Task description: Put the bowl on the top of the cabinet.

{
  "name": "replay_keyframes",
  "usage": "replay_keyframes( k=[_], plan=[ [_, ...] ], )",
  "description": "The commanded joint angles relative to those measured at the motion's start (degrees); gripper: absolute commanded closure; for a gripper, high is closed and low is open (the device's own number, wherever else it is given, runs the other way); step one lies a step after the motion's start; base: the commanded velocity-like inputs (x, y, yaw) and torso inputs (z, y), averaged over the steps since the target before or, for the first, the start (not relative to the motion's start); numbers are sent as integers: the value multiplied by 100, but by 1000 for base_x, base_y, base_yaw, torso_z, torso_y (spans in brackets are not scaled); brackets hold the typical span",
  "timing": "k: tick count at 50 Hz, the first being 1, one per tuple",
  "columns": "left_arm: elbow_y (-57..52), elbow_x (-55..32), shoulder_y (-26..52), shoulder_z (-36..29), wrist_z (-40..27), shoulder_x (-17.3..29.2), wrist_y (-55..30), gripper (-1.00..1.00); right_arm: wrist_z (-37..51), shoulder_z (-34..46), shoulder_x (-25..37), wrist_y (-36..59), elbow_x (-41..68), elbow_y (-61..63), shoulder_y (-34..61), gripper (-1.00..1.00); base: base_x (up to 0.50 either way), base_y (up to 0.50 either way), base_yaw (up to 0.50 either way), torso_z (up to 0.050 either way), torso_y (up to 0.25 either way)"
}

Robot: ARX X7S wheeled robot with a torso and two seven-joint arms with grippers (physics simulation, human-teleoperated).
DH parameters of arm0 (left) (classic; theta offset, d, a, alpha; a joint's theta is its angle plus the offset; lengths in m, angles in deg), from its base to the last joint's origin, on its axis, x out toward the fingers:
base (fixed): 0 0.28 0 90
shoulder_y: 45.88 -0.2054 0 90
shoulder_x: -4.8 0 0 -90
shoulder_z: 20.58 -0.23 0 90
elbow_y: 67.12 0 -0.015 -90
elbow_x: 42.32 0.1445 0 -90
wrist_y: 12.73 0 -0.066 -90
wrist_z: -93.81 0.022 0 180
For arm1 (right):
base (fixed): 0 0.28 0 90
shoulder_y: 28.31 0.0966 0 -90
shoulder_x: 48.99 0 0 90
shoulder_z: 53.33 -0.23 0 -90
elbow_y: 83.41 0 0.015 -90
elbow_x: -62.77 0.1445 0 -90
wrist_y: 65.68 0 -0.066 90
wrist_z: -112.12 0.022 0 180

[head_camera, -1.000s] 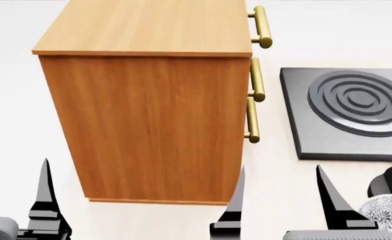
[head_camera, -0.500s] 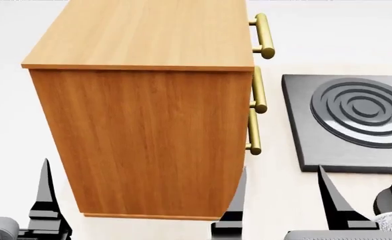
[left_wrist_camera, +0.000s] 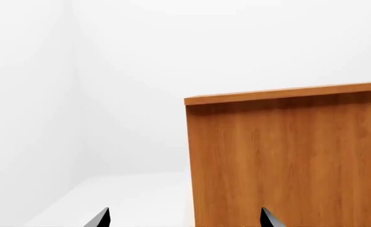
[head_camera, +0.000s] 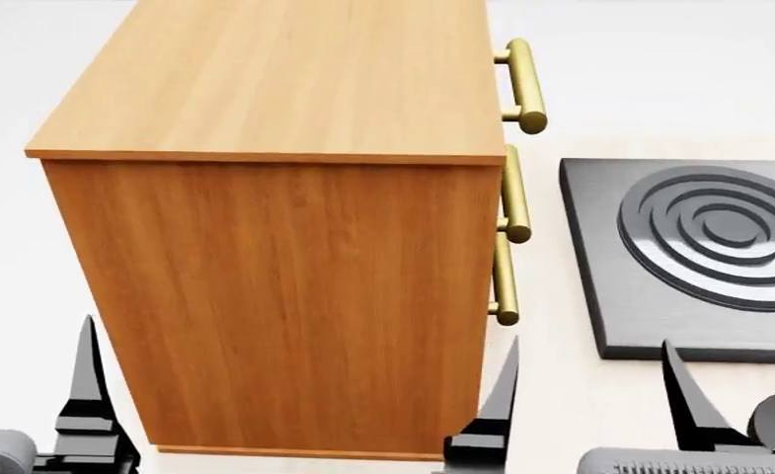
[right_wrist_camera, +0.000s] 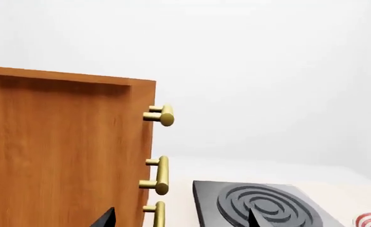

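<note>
Cabinet [head_camera: 281,247] fills the middle of the head view, its flat top bare, pale bench [head_camera: 559,395] open beside it toward the dark burner plate [head_camera: 703,257]. Left end effector [head_camera: 295,405] and right end effector [head_camera: 584,395] both stand spread wide, gripping nothing. Bowl isn't visible.

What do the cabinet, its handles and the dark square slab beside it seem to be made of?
The cabinet looks like orange-brown wood or wood-look laminate: vertical grain streaks, matte finish, a lighter top. Its handles look like brass: golden bars with a soft shine. The slab looks like dark grey metal or stone, matte, with raised concentric rings; which one is unclear.
</note>
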Motion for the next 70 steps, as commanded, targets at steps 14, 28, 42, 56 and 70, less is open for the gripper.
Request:
replay_keyframes(
  k=[14,28,42,56,70],
  plan=[
    [229,-46,137,-78,-46,-23,29,-100,1590,-1052,2096,2574,2257,1781,-614,-100,0,0,0,0,0],
    [130,-84,120,-104,-85,7,-15,-100,2453,-1234,2947,2428,2730,1711,-1762,-100,0,0,0,0,0],
    [12,-65,199,-168,-151,35,-158,-100,2401,-1321,3088,2245,3021,1594,-2368,-100,0,0,0,0,0],
    [19,-57,196,-217,-191,58,-136,-100,2239,-1059,3109,1961,2748,1233,-2411,-100,0,0,0,0,0],
    [12,-52,217,-265,-231,81,-160,-100,2074,-900,3059,1678,2525,865,-2389,-100,0,0,0,0,0]
  ],
)
